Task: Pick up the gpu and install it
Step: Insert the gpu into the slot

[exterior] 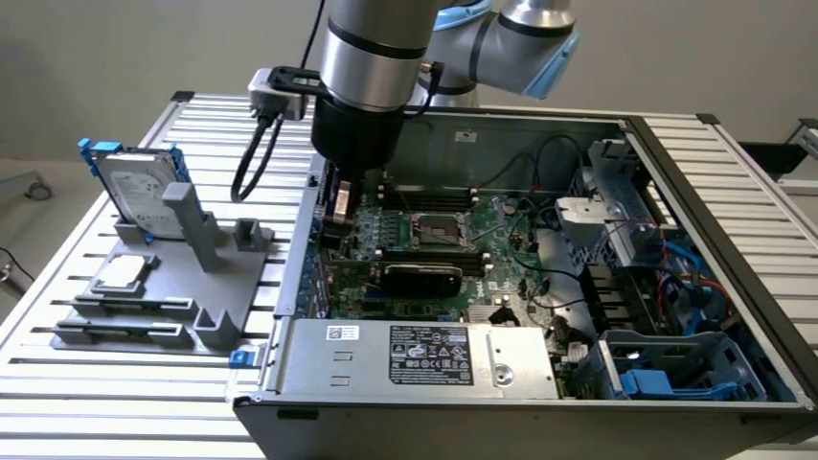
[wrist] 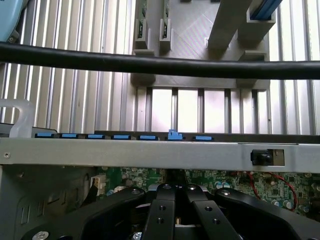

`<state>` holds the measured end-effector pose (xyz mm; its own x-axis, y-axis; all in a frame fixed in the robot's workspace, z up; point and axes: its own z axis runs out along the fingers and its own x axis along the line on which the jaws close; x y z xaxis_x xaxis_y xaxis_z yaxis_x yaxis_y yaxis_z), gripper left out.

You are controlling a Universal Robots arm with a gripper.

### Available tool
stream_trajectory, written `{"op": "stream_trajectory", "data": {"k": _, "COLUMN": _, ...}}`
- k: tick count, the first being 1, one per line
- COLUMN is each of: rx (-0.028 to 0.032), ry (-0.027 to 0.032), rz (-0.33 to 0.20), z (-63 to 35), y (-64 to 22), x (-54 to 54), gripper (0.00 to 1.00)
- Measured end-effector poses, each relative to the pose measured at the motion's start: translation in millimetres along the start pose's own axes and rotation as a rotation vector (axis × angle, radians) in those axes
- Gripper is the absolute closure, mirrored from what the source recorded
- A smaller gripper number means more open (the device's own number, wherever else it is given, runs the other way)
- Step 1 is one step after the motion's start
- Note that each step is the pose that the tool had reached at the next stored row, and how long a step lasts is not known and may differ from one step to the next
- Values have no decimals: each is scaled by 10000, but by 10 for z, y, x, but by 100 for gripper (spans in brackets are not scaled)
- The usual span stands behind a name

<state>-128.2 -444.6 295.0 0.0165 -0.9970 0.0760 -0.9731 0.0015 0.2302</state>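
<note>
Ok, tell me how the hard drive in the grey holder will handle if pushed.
The hard drive has a metal casing, so it is probably rigid and heavy for its size. It stands on edge in the grey holder, so a sideways push may tip it. Its smooth face could be slippery; the blue frame likely grips better.

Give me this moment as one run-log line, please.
task: install gpu | gripper: inside open computer case, low over motherboard | gpu: black shroud beside gripper, on motherboard | grasp: unclear

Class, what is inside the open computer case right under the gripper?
Under the gripper, inside the computer case, sits the green motherboard. The gripper covers the spot directly beneath, and whether it holds the gpu is unclear.
</note>
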Motion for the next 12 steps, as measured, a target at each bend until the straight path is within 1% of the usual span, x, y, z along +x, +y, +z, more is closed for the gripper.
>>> {"op": "stream_trajectory", "data": {"k": 5, "rx": 3, "ry": -7, "rz": 0, "z": -1, "y": 2, "x": -1, "gripper": 89}}
{"op": "stream_trajectory", "data": {"k": 6, "rx": 6, "ry": -14, "rz": 0, "z": -6, "y": 3, "x": -1, "gripper": 89}}
{"op": "stream_trajectory", "data": {"k": 10, "rx": 3, "ry": -5, "rz": 0, "z": -40, "y": 6, "x": 2, "gripper": 89}}
{"op": "stream_trajectory", "data": {"k": 12, "rx": 17, "ry": -4, "rz": 2, "z": -53, "y": 0, "x": 3, "gripper": 89}}
